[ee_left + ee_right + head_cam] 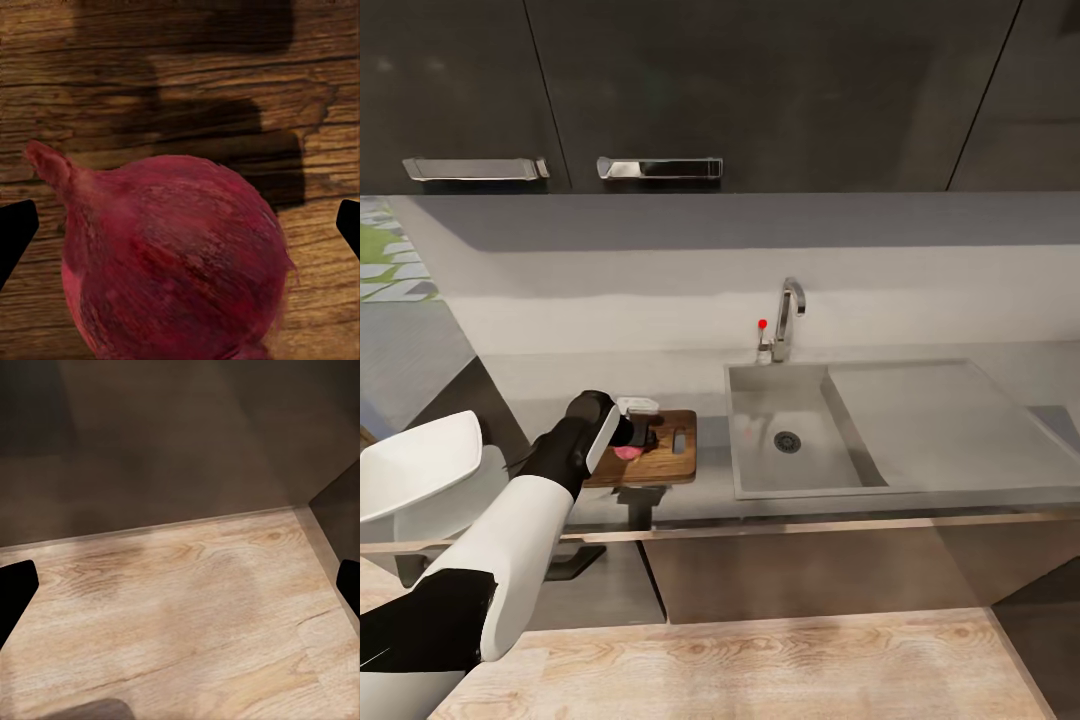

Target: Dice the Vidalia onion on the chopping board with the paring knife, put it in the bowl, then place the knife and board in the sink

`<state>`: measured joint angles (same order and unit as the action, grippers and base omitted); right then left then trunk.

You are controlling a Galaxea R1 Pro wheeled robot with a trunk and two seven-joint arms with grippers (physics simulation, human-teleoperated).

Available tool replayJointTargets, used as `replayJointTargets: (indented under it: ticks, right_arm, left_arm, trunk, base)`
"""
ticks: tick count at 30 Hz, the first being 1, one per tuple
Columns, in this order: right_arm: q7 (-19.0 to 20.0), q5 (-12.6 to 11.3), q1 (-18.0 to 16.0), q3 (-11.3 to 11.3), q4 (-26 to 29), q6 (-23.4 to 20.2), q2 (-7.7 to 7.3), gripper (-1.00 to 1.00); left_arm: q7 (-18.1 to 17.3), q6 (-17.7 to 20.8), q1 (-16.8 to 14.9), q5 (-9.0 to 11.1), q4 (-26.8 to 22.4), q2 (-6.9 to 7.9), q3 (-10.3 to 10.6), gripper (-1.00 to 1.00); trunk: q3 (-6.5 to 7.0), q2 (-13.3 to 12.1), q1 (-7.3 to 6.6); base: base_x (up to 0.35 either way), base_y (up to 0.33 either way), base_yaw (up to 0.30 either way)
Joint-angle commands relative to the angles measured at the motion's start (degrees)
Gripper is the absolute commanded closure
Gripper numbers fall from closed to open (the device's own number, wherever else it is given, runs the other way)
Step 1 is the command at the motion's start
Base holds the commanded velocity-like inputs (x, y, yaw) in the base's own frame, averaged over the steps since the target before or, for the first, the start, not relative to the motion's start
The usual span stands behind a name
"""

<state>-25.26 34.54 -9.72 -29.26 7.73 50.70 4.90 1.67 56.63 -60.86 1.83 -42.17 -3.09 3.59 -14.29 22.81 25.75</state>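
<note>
Onion [176, 259], red-skinned and whole, lies on the chopping board [660, 462], which sits on the grey surface [1000, 500] at nine o'clock from the sink [800, 430]. Left pincer [180, 225] hovers over it, fingertips spread wide on either side (no contact visible). Right pincer [180, 585] is likewise spread, facing the wooden floor [187, 615].

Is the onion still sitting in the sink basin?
No. The sink basin holds nothing but its drain, and the onion lies on the chopping board under the left gripper.
</note>
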Motion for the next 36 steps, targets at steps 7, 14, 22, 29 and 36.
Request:
replayJointTargets:
  ticks: [7, 14, 22, 29, 36]
  right_arm:
    - [-0.40, 0.61, -0.04, -0.27, 0.00, 0.03, 0.02, -1.00]
    - [-0.40, 0.61, -0.04, -0.27, 0.01, 0.03, 0.02, -1.00]
    - [-0.40, 0.61, -0.04, -0.27, 0.00, 0.01, 0.02, -1.00]
    - [-0.38, 0.61, -0.04, -0.27, -0.01, 0.01, 0.02, -1.00]
    - [-0.39, 0.61, -0.05, -0.27, -0.01, 0.01, 0.01, -1.00]
  left_arm:
    - [0.18, 0.26, -0.04, 0.19, -0.68, 0.02, -0.01, -1.00]
    - [0.26, 0.63, -0.04, 0.19, -6.91, -0.04, -0.07, -1.00]
    - [0.26, 0.75, -0.04, 0.19, -15.03, 0.18, 0.07, -1.00]
    - [0.26, 0.76, -0.04, 0.19, -15.45, 0.19, 0.10, -1.00]
    - [0.26, 0.76, -0.04, 0.19, -15.14, 0.19, 0.10, -1.00]
  trunk:
    - [-0.11, 0.11, 0.03]
    - [-0.11, 0.11, 0.03]
    - [-0.11, 0.11, 0.03]
    - [-0.11, 0.11, 0.03]
    - [-0.11, 0.11, 0.03]
  base:
    - [0.000, 0.000, 0.000]
    - [0.000, 0.000, 0.000]
    - [-0.023, 0.000, 0.000]
    - [-0.268, 0.000, 0.000]
    - [-0.330, 0.000, 0.000]
